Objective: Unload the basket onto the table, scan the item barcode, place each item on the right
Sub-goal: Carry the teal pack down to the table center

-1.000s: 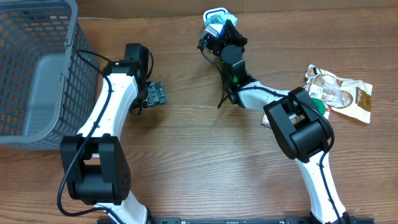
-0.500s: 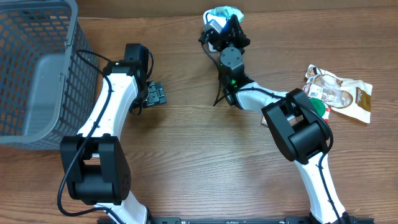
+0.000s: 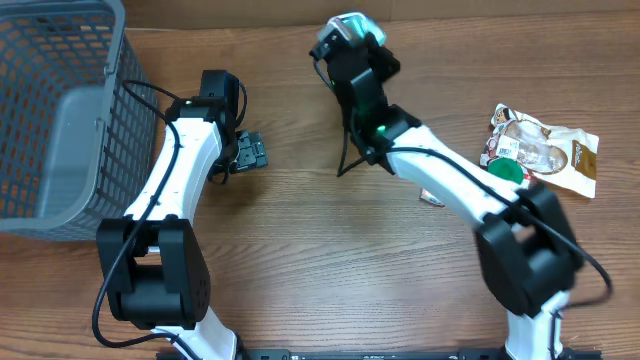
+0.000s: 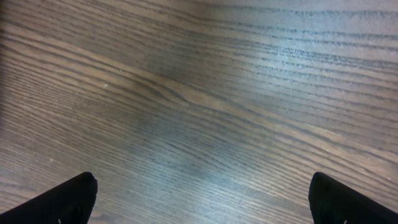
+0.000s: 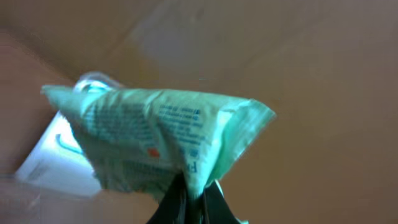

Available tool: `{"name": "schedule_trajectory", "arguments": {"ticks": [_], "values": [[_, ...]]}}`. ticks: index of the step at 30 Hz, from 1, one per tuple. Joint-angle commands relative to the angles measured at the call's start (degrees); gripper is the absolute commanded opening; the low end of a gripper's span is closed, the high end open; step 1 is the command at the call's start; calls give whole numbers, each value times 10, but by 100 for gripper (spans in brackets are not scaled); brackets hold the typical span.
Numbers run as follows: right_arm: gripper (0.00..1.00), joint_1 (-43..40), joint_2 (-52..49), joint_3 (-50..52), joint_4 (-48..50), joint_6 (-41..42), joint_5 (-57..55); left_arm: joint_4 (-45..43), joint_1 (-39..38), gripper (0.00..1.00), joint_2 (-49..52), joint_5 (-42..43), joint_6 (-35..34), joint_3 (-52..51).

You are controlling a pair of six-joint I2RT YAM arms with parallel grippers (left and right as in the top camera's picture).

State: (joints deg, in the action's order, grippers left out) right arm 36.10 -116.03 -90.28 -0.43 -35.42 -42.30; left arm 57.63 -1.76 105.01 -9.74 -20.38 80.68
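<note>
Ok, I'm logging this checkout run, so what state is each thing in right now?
left claw: open, holding nothing, above the table.
right claw: shut on the green packet.
green packet: crumpled, pinched at its lower edge.
basket: standing at the table's left side, untouched.
snack bag: lying flat at the right, untouched.

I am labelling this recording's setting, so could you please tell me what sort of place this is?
Probably a mock shop checkout on a wooden table: a grey mesh shopping basket, packaged snacks to the right, and a green packet pinched in the right gripper.
</note>
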Motion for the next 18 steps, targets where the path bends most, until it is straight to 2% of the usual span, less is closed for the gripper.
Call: {"name": "schedule_trajectory", "arguments": {"ticks": [1,5,9,13,18], "values": [[4,5,61,-7,-182,225,60,0,-1,100,-9,-7,7,0],[4,2,66,-6,-416,302,218,0,-1,100,-9,-7,7,0],[4,-7,65,3,-561,312,391,0,-1,100,-9,-7,7,0],[4,-14,57,3,-628,312,428,1,-1,100,-9,-7,7,0],[4,-25,55,3,-629,312,422,0,-1,100,-9,-7,7,0]]}}
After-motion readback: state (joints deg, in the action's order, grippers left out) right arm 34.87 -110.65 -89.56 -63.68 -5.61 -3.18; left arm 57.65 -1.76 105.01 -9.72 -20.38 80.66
